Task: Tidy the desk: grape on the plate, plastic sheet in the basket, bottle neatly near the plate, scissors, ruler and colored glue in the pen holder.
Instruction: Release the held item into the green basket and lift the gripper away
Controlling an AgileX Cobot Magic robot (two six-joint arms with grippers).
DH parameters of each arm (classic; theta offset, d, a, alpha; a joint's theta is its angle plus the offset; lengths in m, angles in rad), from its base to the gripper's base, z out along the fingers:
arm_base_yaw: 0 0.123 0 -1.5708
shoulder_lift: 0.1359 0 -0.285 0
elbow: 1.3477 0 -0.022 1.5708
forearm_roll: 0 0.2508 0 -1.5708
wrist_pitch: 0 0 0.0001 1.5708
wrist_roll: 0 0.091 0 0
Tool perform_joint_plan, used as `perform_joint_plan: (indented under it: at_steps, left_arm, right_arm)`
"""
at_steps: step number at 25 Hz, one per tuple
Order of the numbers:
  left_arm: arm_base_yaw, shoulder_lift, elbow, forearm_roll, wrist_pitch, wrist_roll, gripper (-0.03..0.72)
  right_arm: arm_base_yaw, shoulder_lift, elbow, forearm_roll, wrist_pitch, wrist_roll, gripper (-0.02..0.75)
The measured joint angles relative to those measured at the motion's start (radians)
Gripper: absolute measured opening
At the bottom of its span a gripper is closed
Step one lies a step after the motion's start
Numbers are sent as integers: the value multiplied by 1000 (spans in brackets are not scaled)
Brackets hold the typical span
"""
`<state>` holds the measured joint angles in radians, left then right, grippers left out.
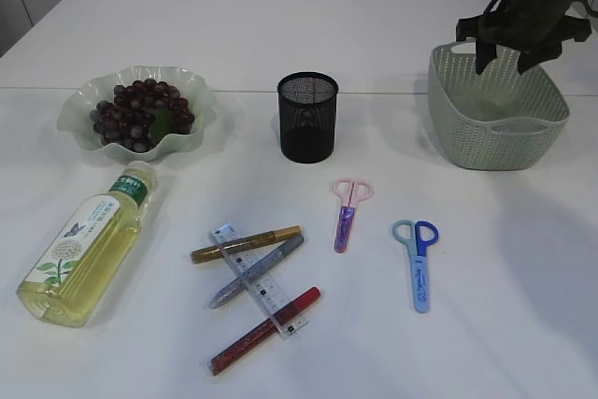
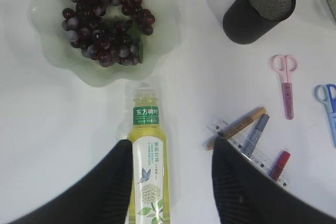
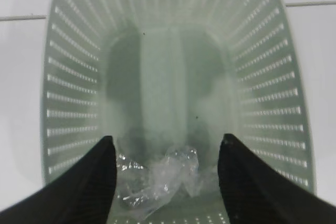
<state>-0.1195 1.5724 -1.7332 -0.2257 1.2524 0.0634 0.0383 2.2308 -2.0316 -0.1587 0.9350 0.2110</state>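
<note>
The right tool hangs over the basket with its jaws spread and empty; the crumpled plastic sheet lies on the basket floor just beneath them, so that step looks done. The left tool is also open, its jaws high above the desk, well clear of the bottle. The bottle lies on its side on the desk, cap pointing at the plate, which already holds the grape bunch.

Judging by this, the bottle is a step still to come: the left tool would need to close on its body and set it neatly by the plate.

The pen holder looks empty. The ruler, blue scissors, pink scissors and three glue pens remain on the desk, the pens lying across the ruler.
</note>
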Motion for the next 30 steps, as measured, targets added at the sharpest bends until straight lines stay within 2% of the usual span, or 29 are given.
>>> perform_joint_plan:
  at_steps: [4,9,12,17,20,25,30]
  left_arm:
    - [0,0,0,0,0,-2,361]
    - [0,0,0,0,0,-17,363]
    - [0,2,0,0,0,-23,388]
    - [0,22,0,25,0,-45,465]
    - [0,43,0,34,0,-51,484]
    - [0,97,2,40,-2,-52,495]
    - [-27,168,71,71,-6,-56,524]
  right_arm:
    - [0,-6,0,21,82,0,482]
    - [0,-80,-6,111,223,-22,482]
    - [0,-106,-12,169,286,-30,482]
    - [0,-119,-12,276,301,-72,483]
    - [0,-155,-12,348,301,-99,483]
    - [2,-255,9,368,304,-111,483]
    - [2,-382,82,372,309,-117,483]
